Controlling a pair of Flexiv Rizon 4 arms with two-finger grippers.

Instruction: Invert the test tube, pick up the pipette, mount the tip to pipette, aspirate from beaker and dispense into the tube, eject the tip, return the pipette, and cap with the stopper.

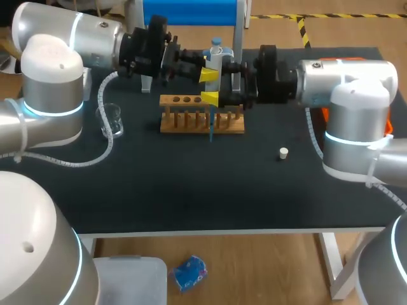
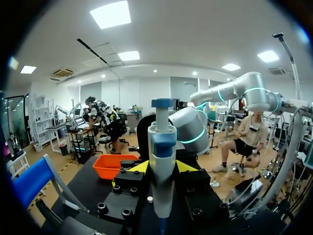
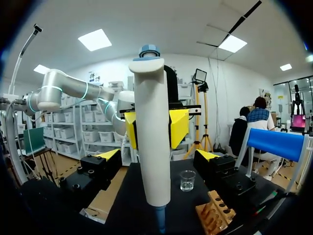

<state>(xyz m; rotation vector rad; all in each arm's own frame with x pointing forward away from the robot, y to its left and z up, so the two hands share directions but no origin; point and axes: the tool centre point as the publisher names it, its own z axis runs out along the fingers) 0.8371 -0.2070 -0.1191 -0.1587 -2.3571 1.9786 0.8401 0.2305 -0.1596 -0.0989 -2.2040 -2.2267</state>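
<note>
Head view, left to right: a glass beaker (image 1: 109, 118) stands at the left of the table (image 1: 191, 190). Our left gripper (image 1: 209, 86) is clamped on the upright pipette (image 1: 216, 56), holding it over the wooden rack (image 1: 181, 124) at the middle, its blue tip (image 1: 210, 130) hanging at the rack's near side. Our right gripper (image 1: 240, 84) sits just right of the pipette, fingers spread wide, gripping nothing. The white stopper (image 1: 283, 152) lies loose further right. We judge pickup and tip mounting done; capping remains. We cannot make out a tube, nor whether liquid has been moved.
</note>
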